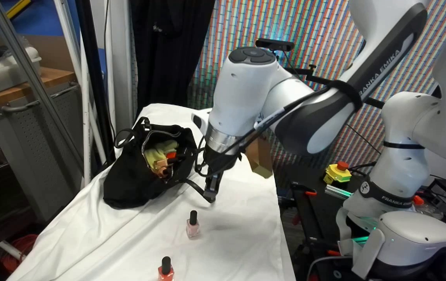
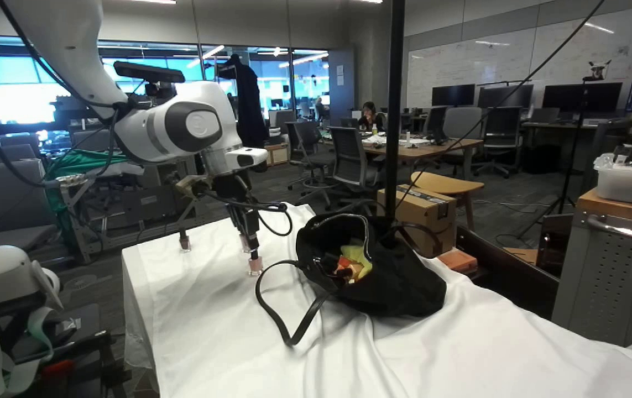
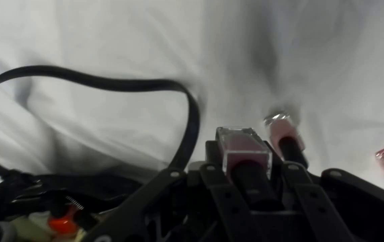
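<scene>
Near the centre of the wrist view, our pink polish bottle [image 3: 240,143] sits clamped in the pincer [image 3: 242,153], seemingly by its black cap [image 3: 251,179]. We should keep it upright; it already clears the white-draped worktop [image 2: 199,315]. We'd best raise it straight before any sideways swing, sparing the second pink bottle [image 3: 282,129] beside it and the black bag [image 2: 404,282] with its looped strap [image 3: 193,124].

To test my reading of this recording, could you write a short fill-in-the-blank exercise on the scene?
The jaws are closed on a small bottle whose cap is coloured ____.
Besides the held one, the bottles standing on the cloth number ____.
That cloth's colour is ____.
The mouth of the black bag stands ____.
Missing words: black; two; white; open.
</scene>
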